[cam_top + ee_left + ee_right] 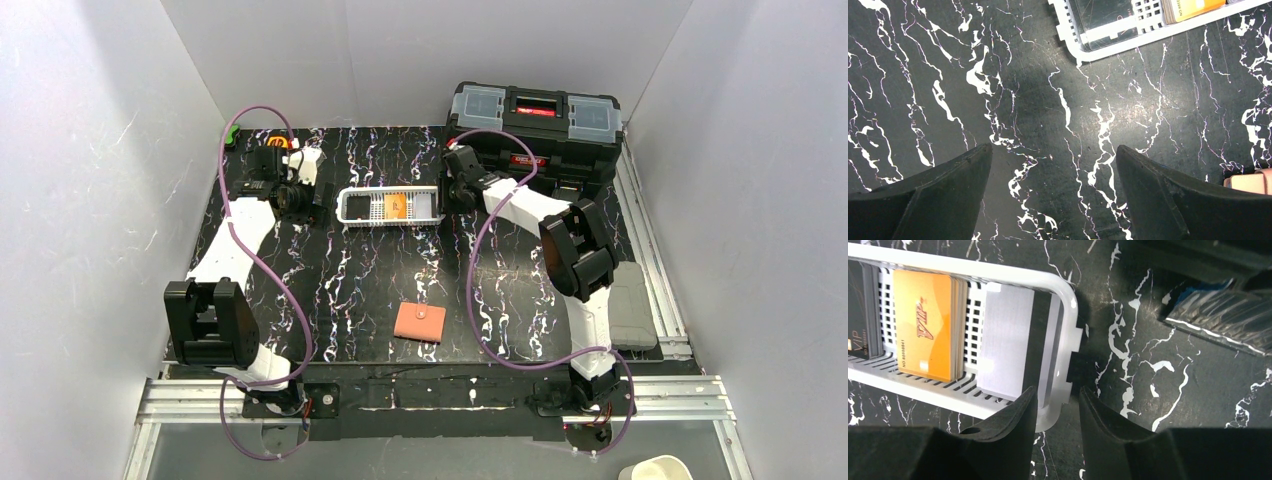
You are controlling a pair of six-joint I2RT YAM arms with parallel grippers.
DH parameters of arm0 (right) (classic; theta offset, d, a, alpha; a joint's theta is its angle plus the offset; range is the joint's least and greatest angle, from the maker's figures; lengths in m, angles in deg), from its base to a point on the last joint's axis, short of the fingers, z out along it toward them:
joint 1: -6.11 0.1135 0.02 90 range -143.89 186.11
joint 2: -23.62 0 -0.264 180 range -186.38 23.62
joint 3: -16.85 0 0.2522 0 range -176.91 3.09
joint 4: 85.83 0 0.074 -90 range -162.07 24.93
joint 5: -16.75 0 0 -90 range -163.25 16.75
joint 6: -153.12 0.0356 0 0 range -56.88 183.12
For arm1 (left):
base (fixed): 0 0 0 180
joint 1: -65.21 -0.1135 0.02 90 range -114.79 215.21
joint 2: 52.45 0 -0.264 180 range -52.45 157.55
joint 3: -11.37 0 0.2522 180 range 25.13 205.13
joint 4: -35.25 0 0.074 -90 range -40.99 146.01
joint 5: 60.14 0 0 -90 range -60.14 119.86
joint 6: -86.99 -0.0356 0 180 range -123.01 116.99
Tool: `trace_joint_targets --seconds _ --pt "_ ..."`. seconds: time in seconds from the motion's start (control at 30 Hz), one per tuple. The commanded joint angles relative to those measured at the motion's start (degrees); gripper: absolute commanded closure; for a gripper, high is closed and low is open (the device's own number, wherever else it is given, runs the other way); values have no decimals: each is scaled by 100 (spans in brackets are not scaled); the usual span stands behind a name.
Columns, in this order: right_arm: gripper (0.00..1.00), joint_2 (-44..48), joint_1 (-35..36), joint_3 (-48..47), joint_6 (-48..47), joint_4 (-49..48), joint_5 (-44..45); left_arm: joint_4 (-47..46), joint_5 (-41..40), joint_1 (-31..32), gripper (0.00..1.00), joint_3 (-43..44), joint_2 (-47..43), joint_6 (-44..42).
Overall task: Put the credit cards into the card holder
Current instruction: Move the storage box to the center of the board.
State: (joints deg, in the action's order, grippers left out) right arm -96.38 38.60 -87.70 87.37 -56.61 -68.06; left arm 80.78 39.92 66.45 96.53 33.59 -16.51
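The credit cards (925,320) lie in the white slotted basket (973,267) at the far middle of the table (350,290): a black one, an orange VIP stack, and a pale card with a dark stripe (1005,340) at the right end. The right gripper (1056,390) straddles that end wall with its jaws narrow, one finger inside and one outside (whether they pinch the wall I cannot tell). The left gripper (1053,150) hangs spread wide over the tabletop, left of the basket. The salmon-pink card holder (419,322) lies closed at near middle, well apart from the basket.
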Motion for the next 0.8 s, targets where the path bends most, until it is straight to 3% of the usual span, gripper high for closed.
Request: trace_joint_targets --seconds 0.0,0.13,0.4,0.77 --pt "57 71 3 169 178 -210 0 128 -28 -18 7 4 -297 -44" --pt "59 109 3 278 236 -323 46 121 -37 -22 7 -30 -337 -37" --pt "72 247 3 529 326 -458 121 107 -96 -19 7 -161 -416 -114" --pt "80 927 3 1610 571 -551 567 208 21 -22 7 -277 -511 -200"
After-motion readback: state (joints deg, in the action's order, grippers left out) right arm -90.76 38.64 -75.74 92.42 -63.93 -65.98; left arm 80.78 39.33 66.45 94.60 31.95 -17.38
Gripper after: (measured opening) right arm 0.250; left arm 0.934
